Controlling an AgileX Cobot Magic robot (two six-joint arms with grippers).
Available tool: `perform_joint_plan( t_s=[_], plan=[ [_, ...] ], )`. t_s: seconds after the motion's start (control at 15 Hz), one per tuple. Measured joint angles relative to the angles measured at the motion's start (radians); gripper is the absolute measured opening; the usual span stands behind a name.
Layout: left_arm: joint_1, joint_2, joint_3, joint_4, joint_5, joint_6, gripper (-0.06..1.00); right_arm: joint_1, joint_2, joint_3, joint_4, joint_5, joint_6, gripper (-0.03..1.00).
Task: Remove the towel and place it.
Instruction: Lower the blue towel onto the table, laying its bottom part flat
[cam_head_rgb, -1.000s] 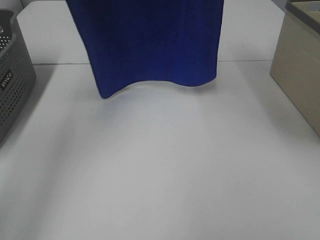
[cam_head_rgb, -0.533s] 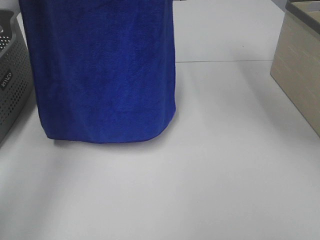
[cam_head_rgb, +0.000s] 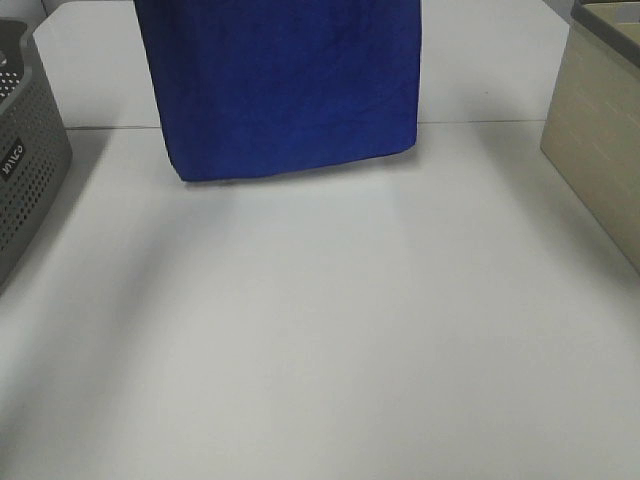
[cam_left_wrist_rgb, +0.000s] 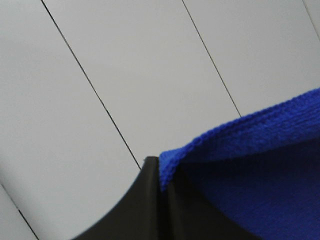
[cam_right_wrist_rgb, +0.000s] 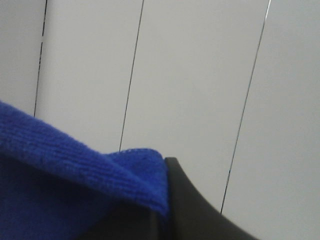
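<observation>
The towel (cam_head_rgb: 280, 85) is a large royal-blue plush cloth hanging down from above the top of the exterior high view, its lower edge just above the white table at the back. Both arms are out of that view. In the left wrist view my left gripper (cam_left_wrist_rgb: 162, 182) is shut on a corner of the towel (cam_left_wrist_rgb: 260, 170). In the right wrist view my right gripper (cam_right_wrist_rgb: 165, 200) is shut on the other corner of the towel (cam_right_wrist_rgb: 65, 185). Both wrist cameras face a pale panelled wall.
A grey perforated basket (cam_head_rgb: 25, 170) stands at the left edge of the white table (cam_head_rgb: 330, 330). A beige box (cam_head_rgb: 600, 140) stands at the right edge. A seam crosses the table near the towel's lower edge.
The hanging towel swung to the left and toward the front, dropping lower, then moved back to the middle and up. Its lower edge now hangs straighter than a second ago.
</observation>
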Motion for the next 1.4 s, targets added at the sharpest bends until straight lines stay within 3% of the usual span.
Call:
perform_joint_plan(
  t_s=[0.07, 0.13, 0.27, 0.47, 0.73, 0.93, 1.13, 1.4],
  plan=[
    [0.0, 0.029, 0.0, 0.007, -0.069, 0.0, 0.0, -0.032, 0.058, -0.065, 0.049, 0.0, 0.013, 0.02],
    [0.0, 0.033, 0.0, 0.014, -0.056, 0.001, 0.0, -0.043, 0.069, -0.068, 0.063, 0.0, 0.013, 0.02],
    [-0.002, 0.035, 0.0, 0.018, 0.047, 0.003, 0.0, -0.047, 0.074, -0.07, 0.074, 0.078, 0.013, 0.02],
    [-0.018, 0.035, 0.0, 0.019, 0.245, 0.027, 0.0, -0.051, 0.068, -0.076, 0.092, 0.282, 0.013, 0.02],
    [-0.049, 0.014, 0.0, 0.019, 0.63, 0.048, 0.0, -0.057, 0.014, -0.076, 0.155, 0.789, -0.05, 0.02],
    [-0.049, -0.033, 0.0, 0.023, 0.895, 0.048, 0.0, -0.057, -0.007, -0.077, 0.248, 1.048, -0.113, 0.02],
    [-0.049, -0.095, 0.0, 0.023, 1.042, 0.046, 0.0, -0.057, -0.059, -0.077, 0.331, 1.199, -0.14, 0.02],
    [-0.049, -0.144, 0.02, -0.006, 1.048, -0.002, 0.0, -0.057, -0.11, -0.074, 0.351, 1.215, -0.143, 0.02]
  ],
)
